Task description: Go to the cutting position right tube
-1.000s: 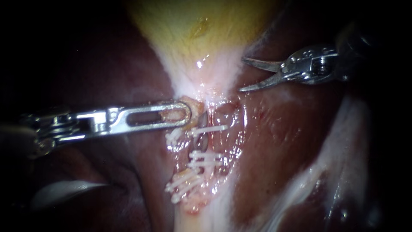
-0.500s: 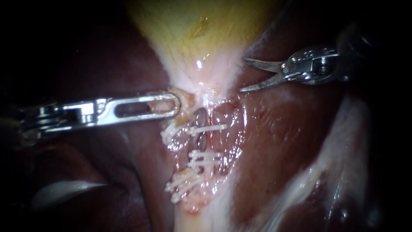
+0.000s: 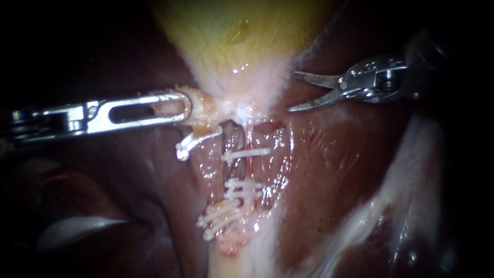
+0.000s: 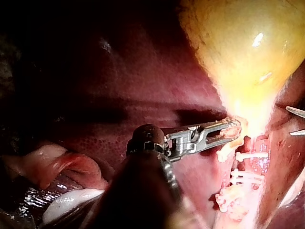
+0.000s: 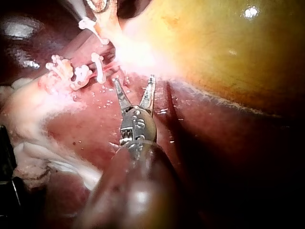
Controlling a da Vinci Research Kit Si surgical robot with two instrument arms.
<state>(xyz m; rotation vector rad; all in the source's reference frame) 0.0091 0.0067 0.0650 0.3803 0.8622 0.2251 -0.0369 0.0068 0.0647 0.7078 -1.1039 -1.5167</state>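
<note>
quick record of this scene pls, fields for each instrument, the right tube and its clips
left instrument: jaws shut on tissue tag at the gallbladder neck
right instrument: blades open, holding nothing, over the liver
right tube: uncut, single clip nearer the gallbladder, clip pair farther off
cutting position: not reached, blades clear of the tube

Right tube: thin, pinkish-red, wet-looking, uncut. Runs straight down from pale neck of gallbladder. Three white clips cross it: upper clip alone, lower pair close together. Bare stretch of tube lies between them.
</note>
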